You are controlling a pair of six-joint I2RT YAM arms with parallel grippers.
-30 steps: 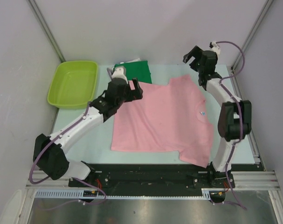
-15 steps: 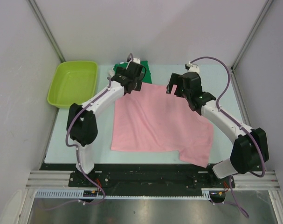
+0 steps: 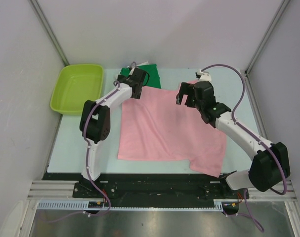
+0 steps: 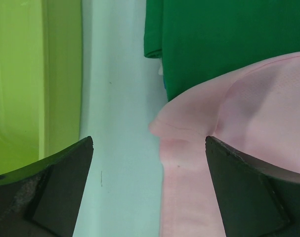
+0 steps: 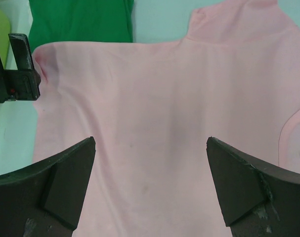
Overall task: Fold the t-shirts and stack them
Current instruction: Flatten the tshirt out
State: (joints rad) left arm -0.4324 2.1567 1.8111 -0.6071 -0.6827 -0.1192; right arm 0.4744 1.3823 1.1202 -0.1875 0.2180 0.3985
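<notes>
Your pink t-shirt (image 3: 169, 123) is soft, matt cloth, and close up its sleeve shows a fine mesh grain. The green t-shirt (image 3: 150, 76) is smoother cloth, also matt. The tub (image 3: 56, 101) is smooth plastic with a light gloss. The table (image 3: 70, 143) has a pale, smooth top with a faint sheen. The fingers (image 4: 51, 192) of your left gripper (image 4: 149, 140) and right gripper (image 5: 150, 139) look like matt black plastic, rough and scuffed at the edges. The rail (image 3: 268, 187) is bare, dull-shining metal.
</notes>
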